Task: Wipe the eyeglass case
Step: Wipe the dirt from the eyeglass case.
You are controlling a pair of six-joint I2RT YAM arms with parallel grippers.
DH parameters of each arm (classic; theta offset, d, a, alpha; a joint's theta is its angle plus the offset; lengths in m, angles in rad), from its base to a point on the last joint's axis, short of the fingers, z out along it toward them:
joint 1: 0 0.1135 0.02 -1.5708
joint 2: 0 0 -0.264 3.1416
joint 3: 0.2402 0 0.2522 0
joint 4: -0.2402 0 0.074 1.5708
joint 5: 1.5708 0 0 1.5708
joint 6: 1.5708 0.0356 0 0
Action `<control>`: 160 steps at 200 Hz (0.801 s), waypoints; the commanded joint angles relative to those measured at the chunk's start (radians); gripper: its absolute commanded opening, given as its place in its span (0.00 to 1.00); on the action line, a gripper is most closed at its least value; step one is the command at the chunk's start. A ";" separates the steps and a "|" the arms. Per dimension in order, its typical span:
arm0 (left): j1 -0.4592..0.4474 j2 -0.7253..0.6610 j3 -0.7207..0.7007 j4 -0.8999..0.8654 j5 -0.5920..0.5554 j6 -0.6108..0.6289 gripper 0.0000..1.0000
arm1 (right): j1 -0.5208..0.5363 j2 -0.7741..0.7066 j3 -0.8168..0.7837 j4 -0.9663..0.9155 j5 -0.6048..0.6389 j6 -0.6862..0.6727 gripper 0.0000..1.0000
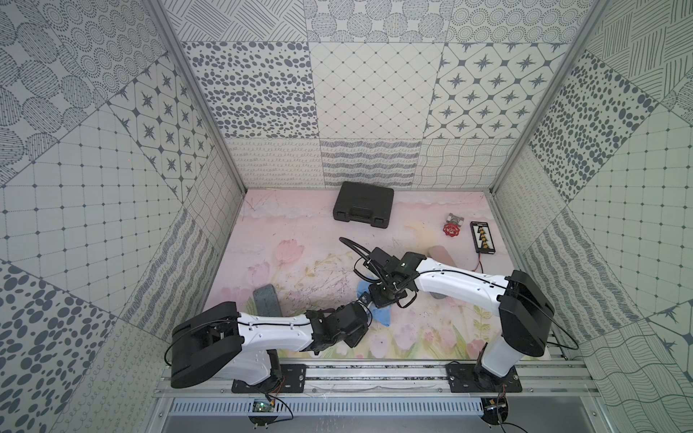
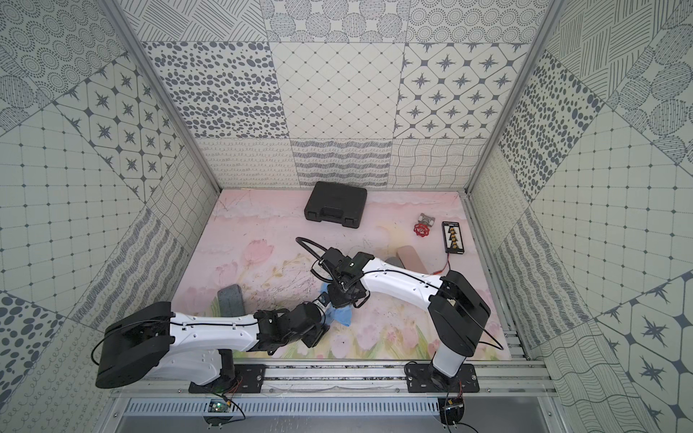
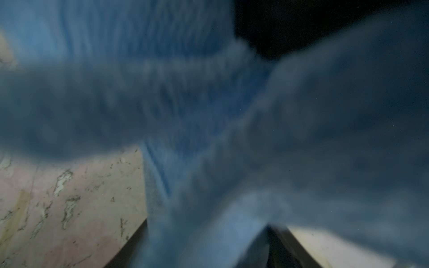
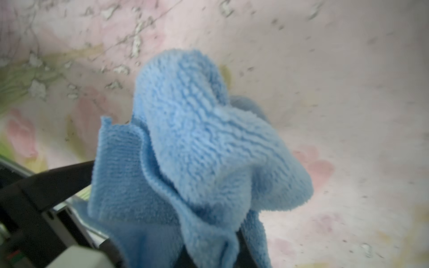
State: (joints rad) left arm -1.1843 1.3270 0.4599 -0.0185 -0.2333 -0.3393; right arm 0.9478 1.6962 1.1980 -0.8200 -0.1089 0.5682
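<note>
Holds the blue cloth (image 4: 197, 143) bunched in the right hand (image 1: 378, 300), clamped fully closed on it, over the bench (image 1: 300, 232). Meets the same cloth with the left hand (image 1: 365, 300); cannot tell whether pinching it or standing half open. Leaves the grey eyeglass case (image 1: 267, 304) lying near the left arm, apart from the cloth. Likely no wiping started; whole wipe left.

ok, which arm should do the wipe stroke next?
Right. The right gripper is shut on the fluffy blue microfibre cloth, which is bunched in its jaws. The left gripper is up against that cloth, grip unclear. It is nearer the grey oblong fabric case, so probably better for steadying.
</note>
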 commanded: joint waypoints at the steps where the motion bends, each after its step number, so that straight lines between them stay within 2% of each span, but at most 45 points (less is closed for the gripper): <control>1: -0.002 -0.009 -0.002 0.046 -0.025 0.025 0.49 | -0.099 0.051 -0.085 0.069 -0.078 0.015 0.00; 12: -0.002 -0.015 -0.007 0.053 -0.020 0.028 0.48 | -0.184 0.063 -0.111 0.045 -0.044 -0.010 0.00; 22: -0.002 -0.019 -0.011 0.060 -0.015 0.030 0.48 | -0.225 0.063 -0.090 -0.013 0.091 -0.046 0.00; 35: -0.003 -0.026 -0.013 0.061 -0.012 0.033 0.48 | -0.212 0.050 -0.013 -0.126 0.319 -0.081 0.00; 47: -0.002 -0.034 -0.013 0.058 -0.015 0.034 0.48 | -0.178 0.021 0.041 -0.175 0.399 -0.101 0.00; 58: -0.002 -0.042 -0.015 0.063 -0.017 0.035 0.48 | -0.147 -0.011 0.064 -0.174 0.362 -0.114 0.00; 84: -0.002 -0.057 -0.027 0.081 -0.022 0.045 0.47 | -0.081 -0.054 0.046 -0.088 0.124 -0.057 0.00; 96: -0.002 -0.062 -0.030 0.092 -0.015 0.049 0.48 | -0.043 -0.037 0.027 -0.023 0.019 -0.012 0.00; 116: -0.003 -0.071 -0.037 0.116 0.003 0.058 0.47 | -0.007 0.028 0.008 0.046 -0.068 0.029 0.00; 143: -0.002 -0.097 -0.052 0.132 0.022 0.071 0.47 | -0.082 0.064 -0.076 0.095 -0.091 0.015 0.00; 150: -0.004 -0.102 -0.057 0.134 0.027 0.074 0.46 | -0.120 0.072 -0.087 0.066 -0.033 -0.007 0.00; 160: -0.003 -0.107 -0.061 0.138 0.031 0.078 0.46 | -0.152 0.090 -0.060 -0.037 0.149 -0.053 0.00</control>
State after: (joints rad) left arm -1.1843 1.2476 0.4107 -0.0029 -0.2241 -0.3038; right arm 0.8768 1.7283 1.1587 -0.7681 -0.1658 0.5659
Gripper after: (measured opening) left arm 0.635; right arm 0.150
